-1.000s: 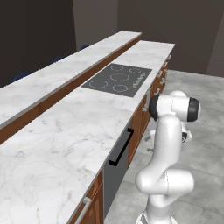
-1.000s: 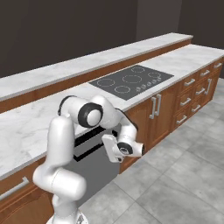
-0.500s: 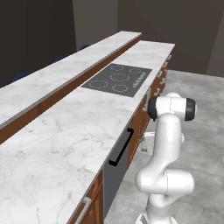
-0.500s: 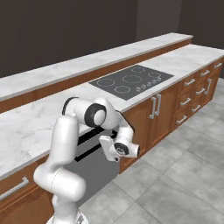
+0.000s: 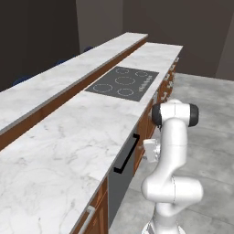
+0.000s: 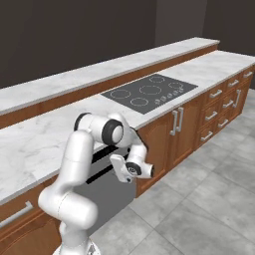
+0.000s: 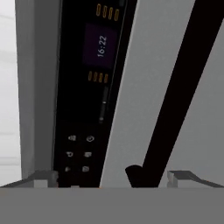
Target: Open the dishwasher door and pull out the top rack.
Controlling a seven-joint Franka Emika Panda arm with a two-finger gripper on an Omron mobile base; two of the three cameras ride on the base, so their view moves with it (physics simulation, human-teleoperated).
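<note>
The dishwasher door (image 6: 110, 195) is a flat dark grey panel under the marble counter, and it stands closed. Its long black bar handle (image 5: 127, 153) runs across the upper part of the door. In the hand view the handle (image 7: 183, 87) slants across the grey door (image 7: 144, 83), beside the black control strip (image 7: 94, 87) with its clock. My gripper (image 7: 113, 178) is open, close in front of the door, and the handle's lower end sits between the fingertips (image 7: 183, 176). The gripper (image 6: 118, 167) points at the door from the front. The top rack is hidden behind the door.
A black cooktop (image 6: 149, 92) is set into the marble counter (image 5: 68, 151) to the right of the dishwasher. Brown wooden cabinet fronts (image 6: 172, 132) with silver handles flank the door. A raised marble ledge (image 6: 64, 82) runs behind the counter. Grey tiled floor (image 6: 199, 204) lies open in front.
The arm has folded in and the hand has edged closer to the dishwasher door. The door has not moved.
</note>
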